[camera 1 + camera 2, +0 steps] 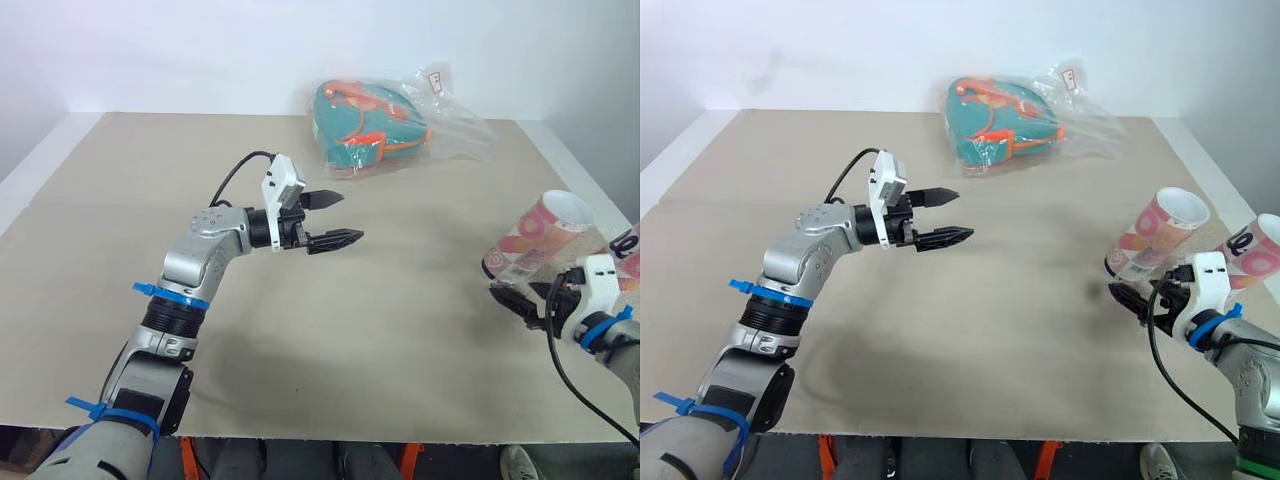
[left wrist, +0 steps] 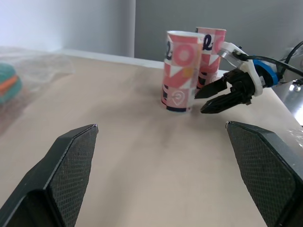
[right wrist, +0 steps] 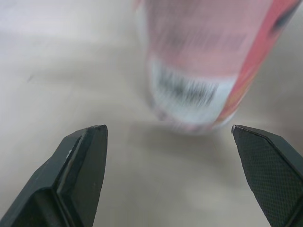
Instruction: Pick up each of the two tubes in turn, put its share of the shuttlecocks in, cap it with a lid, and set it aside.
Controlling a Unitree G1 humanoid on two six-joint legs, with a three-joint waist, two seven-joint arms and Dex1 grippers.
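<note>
- Nearer tube [image 1: 1152, 238] upright on the counter [image 1: 400, 330], close to its right edge; pink cardboard printed with white and red shapes, a barcode label near the base in the right wrist view.
- Mouth of that tube open, white inner wall visible; contents impossible to make out.
- Second tube [image 1: 1256, 250] just beside the first and further toward the counter's right edge, same pink pattern with a bold black mark on the side; mouth open too, inside not readable.
- Right tool [image 2: 199, 104] low over the counter, just beside the base of the nearer tube, pointing at it; fingers parted wide, holding nothing, tube ahead of the fingertips rather than between them.
- Left tool [image 1: 348, 217] raised above the middle of the counter, well apart from both tubes, pointing toward them; fingers spread open, empty.
- Clear plastic bag [image 1: 455, 125] lying at the far side of the counter, crumpled, with a teal-and-orange item [image 1: 365, 125] inside it.
</note>
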